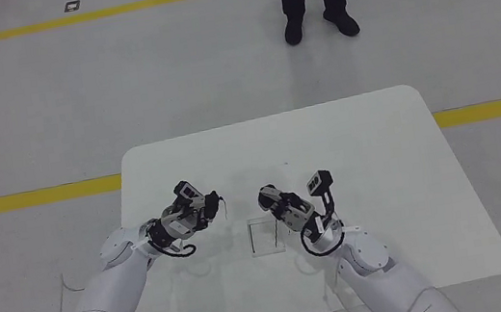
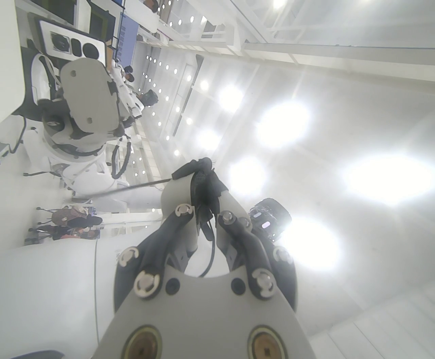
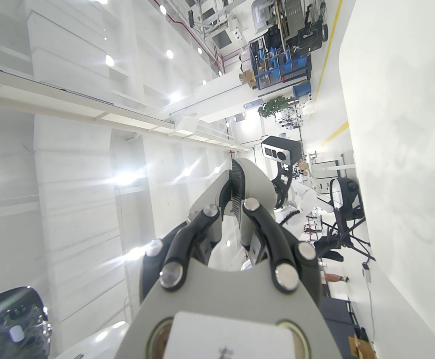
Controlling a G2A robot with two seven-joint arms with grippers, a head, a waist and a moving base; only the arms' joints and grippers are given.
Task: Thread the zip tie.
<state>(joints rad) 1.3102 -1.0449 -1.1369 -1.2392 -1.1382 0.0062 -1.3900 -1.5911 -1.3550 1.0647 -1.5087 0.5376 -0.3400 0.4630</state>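
Observation:
Above the middle of the white table, my left gripper is shut on a black zip tie. In the left wrist view the zip tie is pinched between the left gripper's fingertips. Its thin tail sticks straight out to one side, and a curved length hangs back between the fingers. My right gripper is a short gap from the left one, tips facing it. In its own view the right gripper has its ribbed pads pressed together, with nothing visible between them.
A clear tray with thin black strips in it sits on the table just below the two grippers. The table's rounded far corner and its left edge border bare white surface around the arms.

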